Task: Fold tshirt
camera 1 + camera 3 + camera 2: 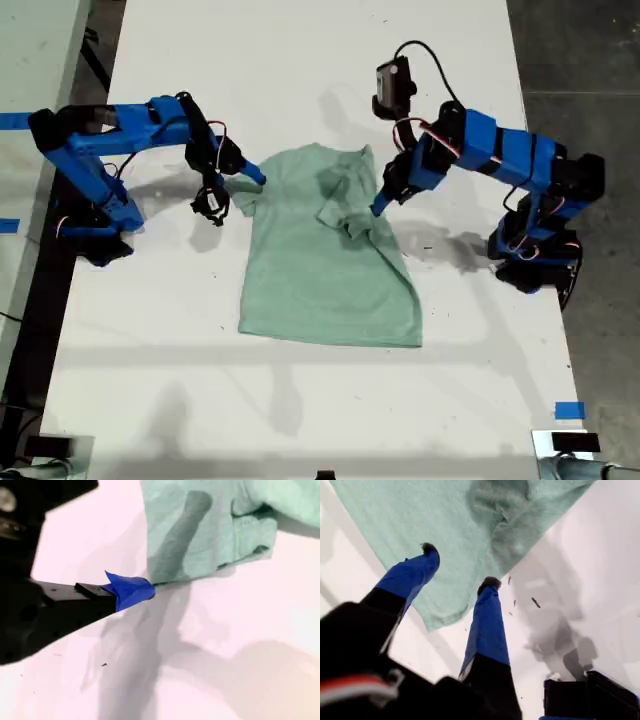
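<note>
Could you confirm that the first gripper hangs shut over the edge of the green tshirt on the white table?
Not quite: my first gripper is open, fingers apart, over the edge of the tshirt on the white table. The first wrist view shows it.

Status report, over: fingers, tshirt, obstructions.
My first gripper open over the tshirt edge, empty. My second gripper at a sleeve edge, state unclear. Tshirt flat, one sleeve bunched inward. No obstruction seen.

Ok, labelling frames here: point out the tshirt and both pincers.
tshirt (320, 290), exterior view, lower body panel.
my first pincer (460, 565), first wrist view, midway between fingertips.
my second pincer (132, 590), second wrist view, blue tip.
</note>
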`<act>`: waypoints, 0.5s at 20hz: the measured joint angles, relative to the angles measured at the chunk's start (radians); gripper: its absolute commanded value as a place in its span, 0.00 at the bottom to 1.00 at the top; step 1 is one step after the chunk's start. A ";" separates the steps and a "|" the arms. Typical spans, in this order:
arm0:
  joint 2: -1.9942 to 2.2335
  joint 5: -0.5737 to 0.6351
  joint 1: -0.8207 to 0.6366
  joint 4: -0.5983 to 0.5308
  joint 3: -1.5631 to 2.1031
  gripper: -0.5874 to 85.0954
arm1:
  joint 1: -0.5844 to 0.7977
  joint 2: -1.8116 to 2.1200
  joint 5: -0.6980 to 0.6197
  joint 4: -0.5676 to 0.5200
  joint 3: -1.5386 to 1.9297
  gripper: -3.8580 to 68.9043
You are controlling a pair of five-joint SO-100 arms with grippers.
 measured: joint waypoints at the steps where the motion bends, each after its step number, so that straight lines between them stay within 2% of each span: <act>1: -0.043 -0.005 -0.009 0.000 0.000 0.41 | -0.005 0.028 0.006 0.000 0.018 0.32; 4: -0.121 0.011 -0.025 0.012 -0.029 0.32 | -0.018 0.120 0.018 0.000 0.081 0.31; 8: -0.206 0.035 -0.031 0.006 -0.140 0.11 | -0.021 0.241 0.040 -0.025 0.198 0.31; 10: -0.213 0.043 -0.031 0.005 -0.166 0.07 | -0.021 0.276 0.041 -0.048 0.239 0.30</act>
